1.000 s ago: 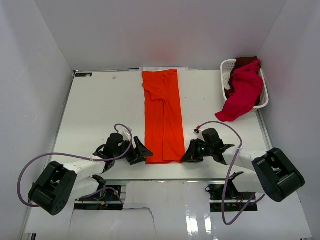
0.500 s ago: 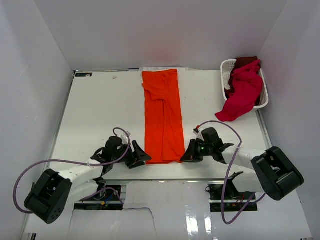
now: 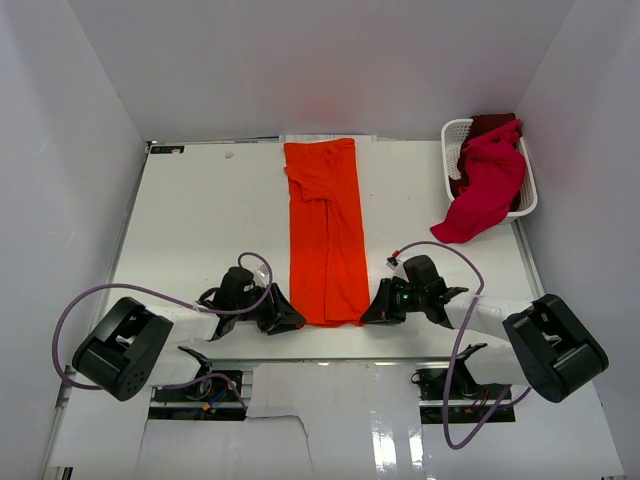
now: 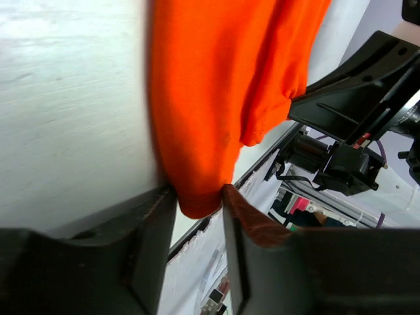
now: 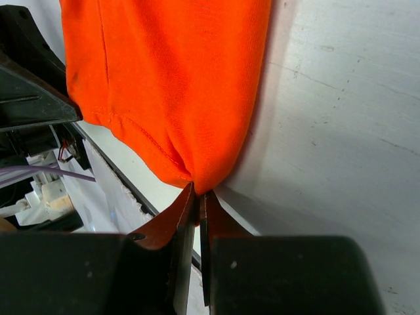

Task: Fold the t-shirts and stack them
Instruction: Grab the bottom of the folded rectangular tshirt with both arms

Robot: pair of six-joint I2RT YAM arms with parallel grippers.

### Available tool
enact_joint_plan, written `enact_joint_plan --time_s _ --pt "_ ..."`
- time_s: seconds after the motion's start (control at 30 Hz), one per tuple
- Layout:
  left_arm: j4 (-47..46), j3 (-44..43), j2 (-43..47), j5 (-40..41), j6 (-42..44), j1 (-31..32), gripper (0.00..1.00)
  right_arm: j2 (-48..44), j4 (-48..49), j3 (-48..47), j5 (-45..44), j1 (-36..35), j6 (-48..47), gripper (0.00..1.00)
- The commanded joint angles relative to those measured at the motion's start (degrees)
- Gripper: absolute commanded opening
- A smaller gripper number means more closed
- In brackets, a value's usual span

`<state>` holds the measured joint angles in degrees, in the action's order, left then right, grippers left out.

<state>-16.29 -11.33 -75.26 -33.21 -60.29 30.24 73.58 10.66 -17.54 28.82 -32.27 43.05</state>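
Where overhead hides it, wrist views show right pincer (image 5: pixel 199 195) pinching orange t-shirt (image 5: pixel 170 79), left pincer (image 4: pixel 198 197) half-open astride.

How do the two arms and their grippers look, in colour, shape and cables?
Both arms have white links and bulky black joint housings: the left arm, the right arm. A thin purple cable loops along each. The left gripper and right gripper are black, with flat dark fingers. A small green light shows on the right one.
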Motion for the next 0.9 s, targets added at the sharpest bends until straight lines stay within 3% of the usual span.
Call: enact_joint_plan --time_s 0.0,0.37,0.63,0.7,0.87 --pt "16.73 5.71 -3.49 13.17 4.83 0.43 0.46 -1.6 1.47 0.31 0.45 -0.16 -0.42 0.09" --pt "16.73 5.62 -1.82 12.38 5.18 0.43 0.29 -3.97 -3.27 -1.88 -0.69 -0.16 -2.53 0.1" --pt "17.43 3.25 -1.29 10.54 6.76 0.43 0.1 -5.11 -7.66 -4.78 -0.08 -0.16 -4.72 0.1" --pt "18.75 1.68 -0.5 10.01 7.29 0.43 0.0 -5.38 -9.68 -6.27 0.1 -0.16 -5.34 0.1" --pt "24.45 -2.63 1.43 10.18 9.31 0.43 0.0 -5.73 -13.81 -9.35 0.89 -0.25 -7.36 0.1"
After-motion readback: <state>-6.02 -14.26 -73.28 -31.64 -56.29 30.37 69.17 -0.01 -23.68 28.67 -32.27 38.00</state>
